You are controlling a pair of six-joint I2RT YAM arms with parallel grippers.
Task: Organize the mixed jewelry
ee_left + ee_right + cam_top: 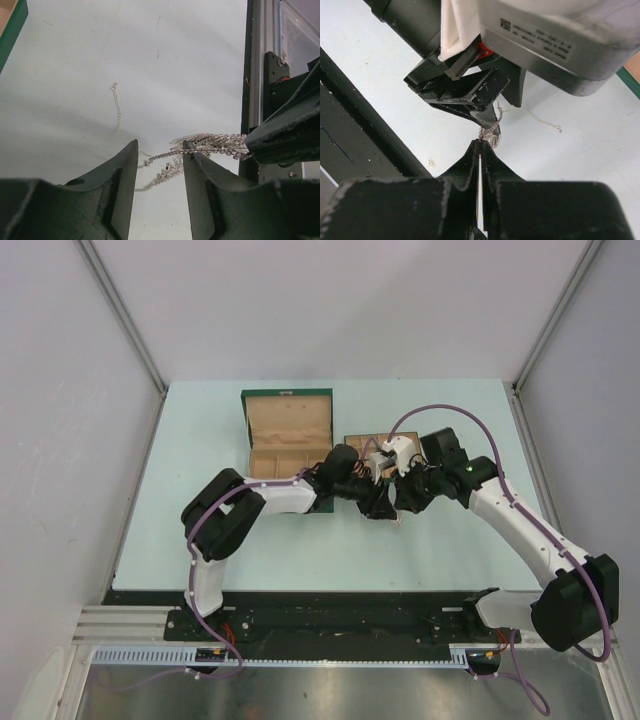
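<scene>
Pale table [450, 540]; right tool [481, 144] pinches necklace [205, 142], left tool [160, 146] parted; label [535, 37] unreadable.

The necklace [205, 142] is running behind the right gripper [252, 147] in the left wrist view, its end going out of sight there, and the green box [11, 25] is being cut off by that picture's corner. From above, both wrists are covering most of the necklace, and the right arm [500, 505] is hiding the near part of the tan tray [355, 440]
</scene>
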